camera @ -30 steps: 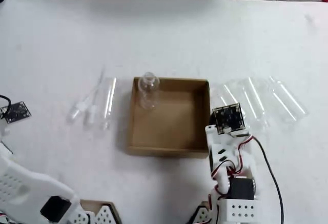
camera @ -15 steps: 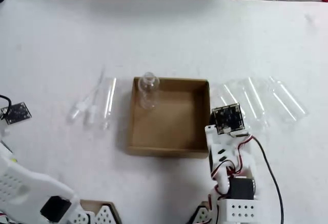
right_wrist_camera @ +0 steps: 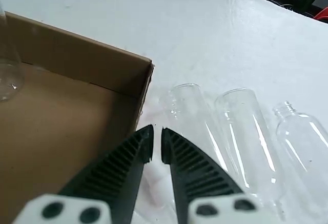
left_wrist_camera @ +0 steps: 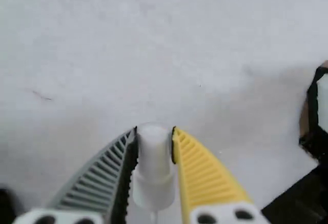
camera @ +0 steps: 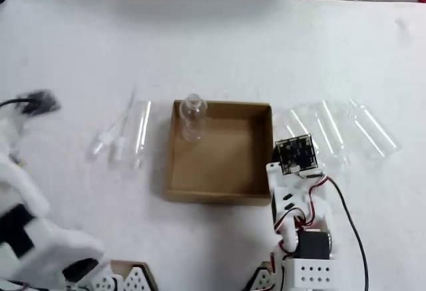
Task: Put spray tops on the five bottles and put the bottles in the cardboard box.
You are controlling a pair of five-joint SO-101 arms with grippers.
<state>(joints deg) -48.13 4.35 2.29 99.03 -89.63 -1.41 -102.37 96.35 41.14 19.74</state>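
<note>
My left gripper (left_wrist_camera: 154,134) is shut on a white spray top (left_wrist_camera: 152,157), held above bare white table; in the high view the left arm (camera: 23,191) stands blurred at the table's left side. A cardboard box (camera: 256,114) lies mid-table with one clear bottle (camera: 193,114) upright in its far-left corner. Left of the box lie a clear bottle (camera: 140,131) and two spray tops (camera: 100,146). Right of it lie three clear bottles (camera: 329,130). My right gripper (right_wrist_camera: 156,143) is shut and empty, hovering by the box's right wall (right_wrist_camera: 77,55), beside the nearest bottle (right_wrist_camera: 197,116).
The white table (camera: 219,44) has open room along its far side. A second piece of cardboard (camera: 126,268) shows at the front edge by the left arm's base. The right arm's base and cables (camera: 306,251) stand in front of the box.
The left arm has swung away from the front edge toward the far side along the table's left, and is blurred now. The right arm, box and bottles have not moved.
</note>
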